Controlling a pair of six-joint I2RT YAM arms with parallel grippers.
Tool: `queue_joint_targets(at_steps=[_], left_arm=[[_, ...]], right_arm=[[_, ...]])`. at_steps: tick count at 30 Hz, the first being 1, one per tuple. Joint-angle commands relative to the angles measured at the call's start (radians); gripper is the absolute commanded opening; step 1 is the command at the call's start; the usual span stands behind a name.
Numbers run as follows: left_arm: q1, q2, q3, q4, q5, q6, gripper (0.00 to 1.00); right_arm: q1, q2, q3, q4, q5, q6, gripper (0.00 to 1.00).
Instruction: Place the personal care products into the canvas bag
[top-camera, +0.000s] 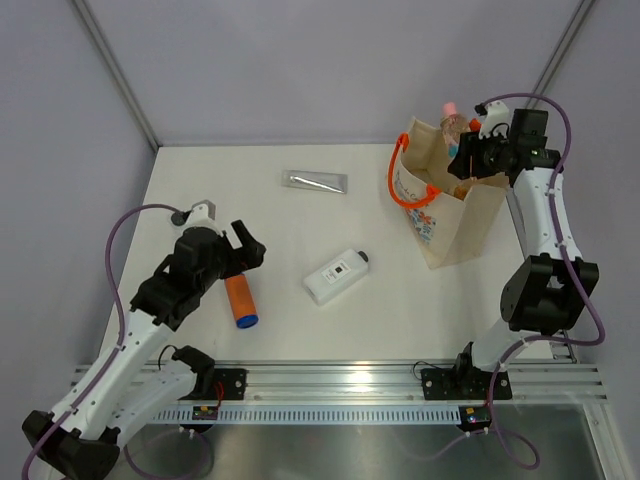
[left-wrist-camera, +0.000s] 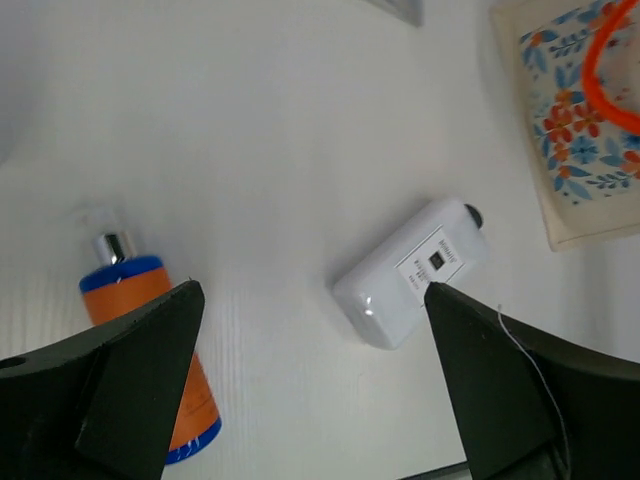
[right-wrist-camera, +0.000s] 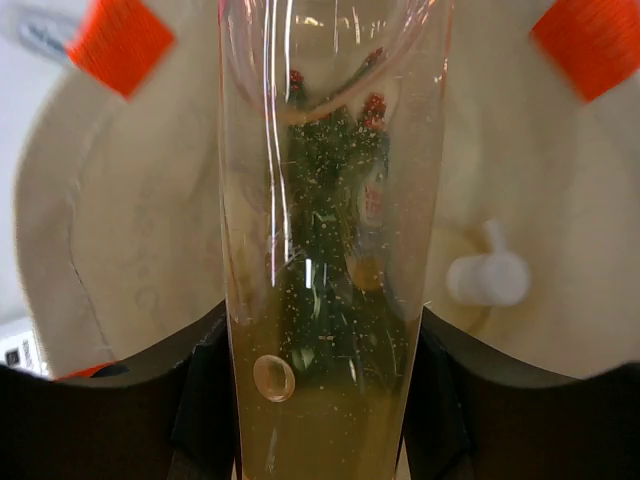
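**Holdings against the task of filling the bag**

- **Canvas bag** (top-camera: 450, 215): stands upright at the far right of the surface (top-camera: 200, 190). Its mouth is open, its orange handles hang loose, and its floral side is turned toward the middle.
- **Peach-pink bottle** (top-camera: 452, 122): clamped by the right jaws, which are closed part-way on its body. It is held over the bag's open mouth and is not yet let go.
- **Cream-yellow pump bottle** (right-wrist-camera: 487, 275): only a pale pump head shows. It lies inside the bag, below the held bottle.
- **Green bottle** (right-wrist-camera: 335, 250): a dark green shape with red flecks shows through the held bottle's clear wall. It is probably this item already in the bag, but it is too distorted to confirm.
- **Silver tube** (top-camera: 315, 180): lies flat on the far middle of the surface, left of the bag and apart from it. Not bagged.
- **White flat bottle** (top-camera: 336, 276): lies flat mid-surface with its black cap toward the bag. Not bagged.
- **Orange cylinder** (top-camera: 241, 302): lies flat at the left, just beside the left arm. Not bagged.
- **Left jaws**: spread wide and holding nothing. They hang above the surface, with the orange cylinder to one side and the white flat bottle to the other in the wrist view.

**Progress, as judged:** about halfway. Two items appear bagged and a third is at the point of release. Three remain on the surface, and the orange cylinder is nearest the free arm.
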Motion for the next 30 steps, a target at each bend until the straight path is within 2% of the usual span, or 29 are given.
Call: queue_joint_targets(at_steps=[1, 2, 6, 7, 10, 15, 19, 24, 26, 28, 30], left_arm=[[0.002, -0.003, -0.008, -0.162, -0.154, -0.158, 0.97], [0.002, 0.006, -0.011, -0.194, -0.171, -0.175, 0.97], [0.002, 0.045, -0.021, -0.313, -0.275, -0.244, 0.96], [0.002, 0.054, -0.021, -0.33, -0.289, -0.273, 0.96], [0.002, 0.106, -0.03, -0.359, -0.281, -0.317, 0.97], [0.002, 0.181, -0.073, -0.35, -0.246, -0.351, 0.97], [0.002, 0.215, -0.103, -0.311, -0.222, -0.33, 0.94], [0.002, 0.321, -0.12, -0.227, -0.2, -0.304, 0.91], [0.002, 0.394, -0.123, -0.166, -0.171, -0.296, 0.91], [0.002, 0.445, -0.129, -0.112, -0.139, -0.282, 0.86], [0.0, 0.519, -0.131, -0.057, -0.119, -0.278, 0.74]], right_arm=[[0.01, -0.036, 0.008, 0.017, -0.133, -0.044, 0.06], [0.01, -0.039, -0.005, 0.014, -0.136, -0.055, 0.1], [0.01, -0.033, -0.026, -0.041, -0.143, -0.1, 0.46], [0.009, -0.029, -0.013, -0.059, -0.145, -0.109, 0.65], [0.009, -0.02, 0.017, -0.087, -0.127, -0.108, 0.99], [0.004, -0.058, 0.081, -0.098, -0.082, -0.098, 1.0], [0.003, -0.206, 0.086, -0.107, -0.129, -0.155, 0.99], [0.003, -0.4, -0.014, -0.148, -0.336, -0.215, 0.99], [0.003, -0.486, -0.069, -0.179, -0.473, -0.227, 0.99], [0.004, -0.574, -0.185, -0.173, -0.595, -0.207, 1.0], [0.01, -0.628, -0.303, -0.167, -0.657, -0.197, 1.0]])
